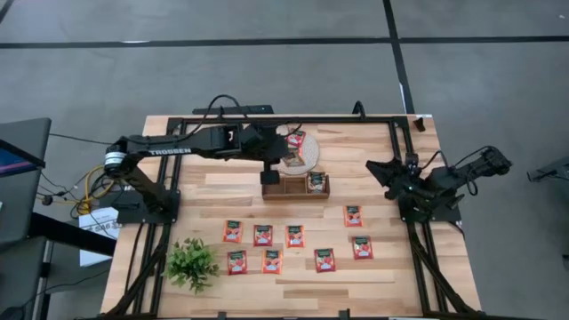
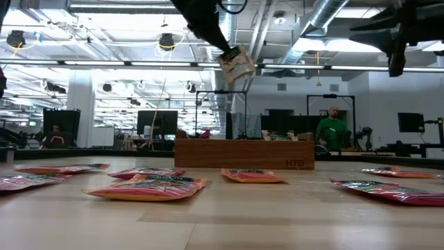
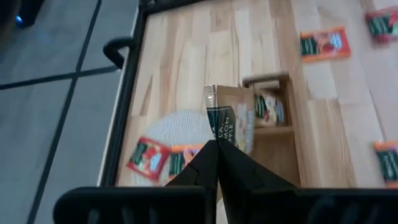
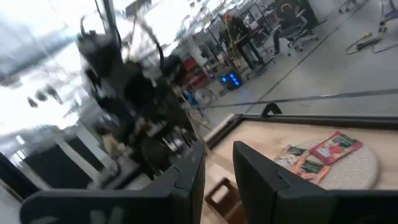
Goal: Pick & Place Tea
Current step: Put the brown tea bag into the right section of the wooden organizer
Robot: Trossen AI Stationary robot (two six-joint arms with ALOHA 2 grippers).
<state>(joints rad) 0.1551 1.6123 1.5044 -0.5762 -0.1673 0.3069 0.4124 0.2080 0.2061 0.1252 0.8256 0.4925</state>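
- I am looking down on a pale wooden table (image 1: 373,169) with a black frame around it and a dark robot arm on each side.
- My left claw (image 3: 217,148) is reached out over the far middle of the table, fingers pinched together on the top edge of one tea sachet (image 3: 230,124); the sachet hangs from it in the air.
- In the low view, that sachet (image 2: 236,64) dangles tilted and well above the wooden tray (image 2: 244,153), touching nothing below.
- The tray (image 1: 271,188) is long, brown and split into compartments. One end compartment already holds a sachet (image 1: 315,182); from the left wrist view, the compartment nearer the claw looks bare.
- Just beside the tray, on its far side, lies a round woven mat (image 1: 307,160) with a few red sachets (image 1: 296,140) on it.
- Eight more red-orange sachets (image 1: 295,235) lie flat in two loose rows on the near half of the table, well apart from the tray.
- A small green plant (image 1: 192,262) sits at the near left corner.
- My right claw (image 4: 217,165) waits folded back at the right edge of the table, fingers apart and holding nothing.
- My reading: I am in the carry step, with the sachet lifted and hovering about over the tray.
- The next move calls for lining the hanging sachet up over a free compartment, lowering until it sits inside the walls, then opening the left claw. The sachet's tilt could catch it on a divider.
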